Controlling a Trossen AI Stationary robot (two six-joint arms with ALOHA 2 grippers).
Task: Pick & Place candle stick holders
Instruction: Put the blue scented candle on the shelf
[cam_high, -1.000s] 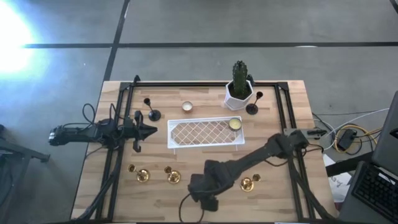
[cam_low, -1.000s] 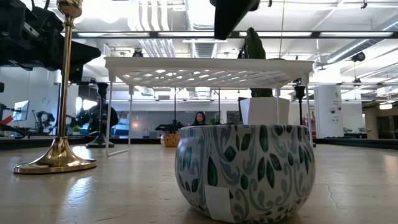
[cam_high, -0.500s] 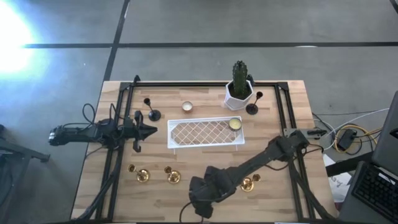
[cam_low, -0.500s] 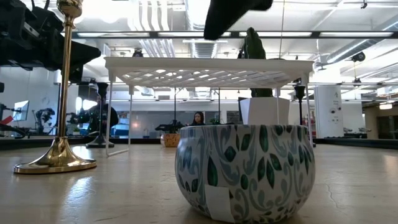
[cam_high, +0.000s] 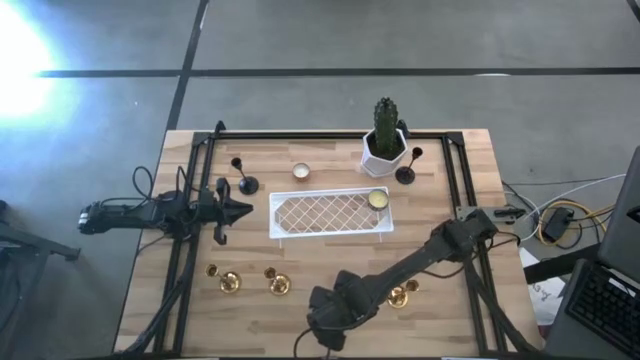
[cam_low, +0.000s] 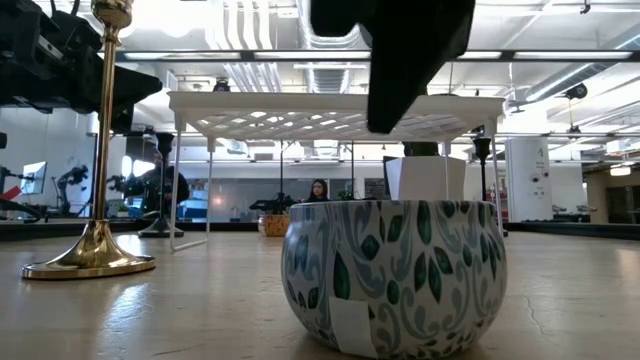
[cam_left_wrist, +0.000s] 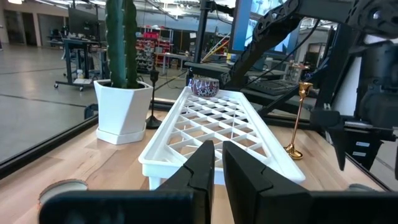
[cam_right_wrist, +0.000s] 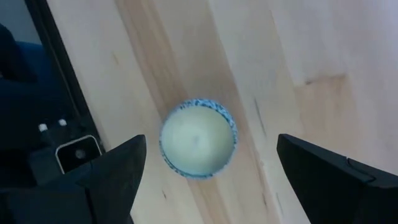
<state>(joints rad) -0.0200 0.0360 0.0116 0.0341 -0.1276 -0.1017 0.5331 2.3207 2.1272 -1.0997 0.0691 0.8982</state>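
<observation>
At the near edge of the bench (cam_high: 300, 210), the right pincer (cam_right_wrist: 205, 171) hung over a small patterned candle bowl (cam_right_wrist: 198, 138), its fingers spread wide on either side and nothing between them; in the low view that bowl (cam_low: 393, 275) stood closest to the camera. A little farther in, three gold candle stick holders lay in a loose row: one at near left (cam_high: 228, 282), one beside it (cam_high: 277, 284), and one to the right (cam_high: 399, 294), close by the right arm. Past them, in the middle of the bench, stood a white lattice tray (cam_high: 330, 213) with a tealight (cam_high: 377, 199) at its right end. The left pincer (cam_high: 243, 210) waited just left of the tray, fingers nearly together and empty. Farther back stood a black holder (cam_high: 246, 183) on the left, a second tealight (cam_high: 300, 172), a white pot with a cactus (cam_high: 384, 146), and another black holder (cam_high: 406, 173) beside it.
</observation>
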